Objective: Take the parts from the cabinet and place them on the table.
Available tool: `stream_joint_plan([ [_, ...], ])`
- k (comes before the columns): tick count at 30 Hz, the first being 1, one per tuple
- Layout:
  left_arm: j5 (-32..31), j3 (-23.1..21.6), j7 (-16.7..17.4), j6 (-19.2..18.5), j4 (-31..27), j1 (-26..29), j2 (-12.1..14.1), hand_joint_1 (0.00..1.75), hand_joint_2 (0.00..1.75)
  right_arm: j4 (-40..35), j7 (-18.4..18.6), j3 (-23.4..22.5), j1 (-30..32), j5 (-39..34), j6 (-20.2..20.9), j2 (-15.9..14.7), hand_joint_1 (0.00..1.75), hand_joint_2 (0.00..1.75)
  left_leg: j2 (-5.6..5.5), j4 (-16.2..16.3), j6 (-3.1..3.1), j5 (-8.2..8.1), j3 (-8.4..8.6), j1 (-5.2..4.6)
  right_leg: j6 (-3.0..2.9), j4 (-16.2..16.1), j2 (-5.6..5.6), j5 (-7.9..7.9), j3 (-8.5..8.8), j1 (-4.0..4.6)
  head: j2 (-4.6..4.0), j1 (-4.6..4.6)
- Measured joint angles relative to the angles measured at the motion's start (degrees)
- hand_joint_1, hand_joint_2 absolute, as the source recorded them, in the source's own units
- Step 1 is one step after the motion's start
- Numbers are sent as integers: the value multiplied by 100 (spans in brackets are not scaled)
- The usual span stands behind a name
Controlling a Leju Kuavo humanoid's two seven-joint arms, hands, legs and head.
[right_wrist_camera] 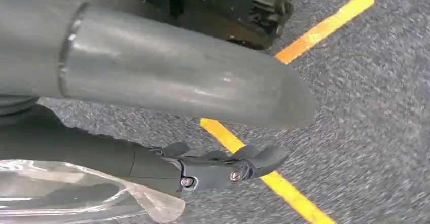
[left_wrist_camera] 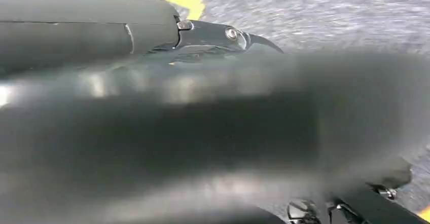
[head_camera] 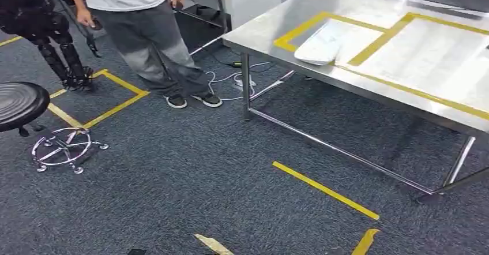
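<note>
The right robot hand (right_wrist_camera: 167,127) hangs over the carpet, a clear plastic bag (right_wrist_camera: 76,193) lying against it, presumably a bagged part carried low for the walk. The left robot hand (left_wrist_camera: 213,36) is blurred by something close to the lens; I cannot tell its state. Ahead, the steel tabletop (head_camera: 277,27) with yellow tape already bears a white part (head_camera: 319,45). A person (head_camera: 144,30) stands nearby.

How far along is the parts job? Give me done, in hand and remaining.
Done: one white part lies on the steel table, inside a yellow-taped frame. In hand: a clear plastic bag lies against the right robot hand; a grip can't be confirmed. The left robot hand is too blurred to judge. Left: probably carrying that bag to the table.
</note>
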Motion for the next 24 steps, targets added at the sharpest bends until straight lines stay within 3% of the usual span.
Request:
stream_joint_plan([
  [1,-55,2,0,28,0,2,4,0,175,0,17,0,-4,33,11,0,0,0,84,-523,18,242,285,-3,14,0,-74,-9,13,0,0,0],
  [2,-98,0,0,44,0,-8,20,0,175,0,20,4,-4,81,35,0,0,0,289,-1051,49,434,580,-17,30,1,-146,-19,33,5,0,2],
  [3,-152,0,2,70,0,-34,24,0,175,0,20,22,5,157,61,0,0,0,533,-1281,64,347,688,-79,62,11,-210,-39,27,47,0,-2],
  [4,-201,0,0,92,0,-49,28,0,175,0,68,50,5,300,31,0,0,0,467,-1306,142,378,658,-86,93,31,-279,-53,22,68,0,4],
  [7,-236,2,-48,135,0,-8,50,0,175,0,628,314,-4,743,-234,0,0,0,275,-1321,237,395,603,-106,169,17,-455,-58,62,55,2,2],
  [8,-262,2,-66,157,0,0,46,0,175,0,667,361,2,682,-254,0,0,0,217,-1362,291,434,635,-65,223,65,-282,-142,-1,23,2,4],
  [9,-284,4,-66,195,0,-11,57,0,175,0,649,361,3,585,-254,0,0,0,173,-1362,317,449,620,-59,240,254,68,-294,-71,22,0,37],
  [10,-297,7,-66,236,0,-42,66,0,175,0,614,358,9,456,-249,0,0,0,106,-1362,359,467,592,-61,244,636,268,-513,-245,7,0,61],
  [12,-330,9,-110,297,0,-79,63,0,175,0,573,326,45,216,-175,0,0,0,-60,-1359,388,489,547,-74,249,1635,401,-924,-730,2,0,59],
  [13,-326,15,-195,326,0,-77,66,0,175,0,595,297,56,192,-131,0,0,0,-140,-1358,392,492,543,-80,249,1866,411,-945,-856,2,2,59],
  [14,-300,39,-314,352,0,-63,61,0,175,2,649,286,67,192,-88,0,0,0,-216,-1356,387,499,546,-81,245,1839,412,-848,-859,1,0,55],
  [16,-277,98,-525,376,0,-62,57,0,175,2,699,258,77,192,-42,0,0,0,-409,-1338,372,507,547,-78,212,1008,481,-278,-496,-3,0,57],
  [17,-277,114,-546,382,0,-80,57,0,175,0,699,251,75,184,-33,0,0,0,-486,-1326,364,509,548,-75,187,507,628,-30,-265,-13,2,61],
  [18,-277,127,-546,391,0,-94,57,0,175,2,686,245,70,173,-22,0,0,0,-539,-1311,336,512,532,-76,162,226,965,-25,-146,-28,0,61],
  [19,-280,144,-527,411,0,-121,66,0,175,2,662,245,69,179,-7,4,0,0,-618,-1259,303,500,485,-101,159,57,978,-65,-79,-63,0,48],
  [20,-293,153,-459,417,0,-129,77,0,175,2,638,243,64,192,-4,4,0,0,-676,-1270,250,536,441,-77,158,107,919,-69,-59,-32,0,46],
  [22,-347,175,-309,378,2,-102,94,0,175,2,571,236,59,151,-2,17,0,0,-813,-1292,165,587,401,-50,91,119,787,-47,-62,-11,0,50],
  [23,-369,179,-267,345,4,-97,131,0,175,2,522,227,58,127,-2,28,0,0,-800,-1248,157,560,382,-50,42,68,692,-14,-51,-60,2,48],
  [24,-396,179,-258,339,4,-79,131,0,175,2,463,214,54,105,-2,31,0,0,-441,-1103,132,435,328,-85,20,67,610,-9,-40,-52,0,33],
])
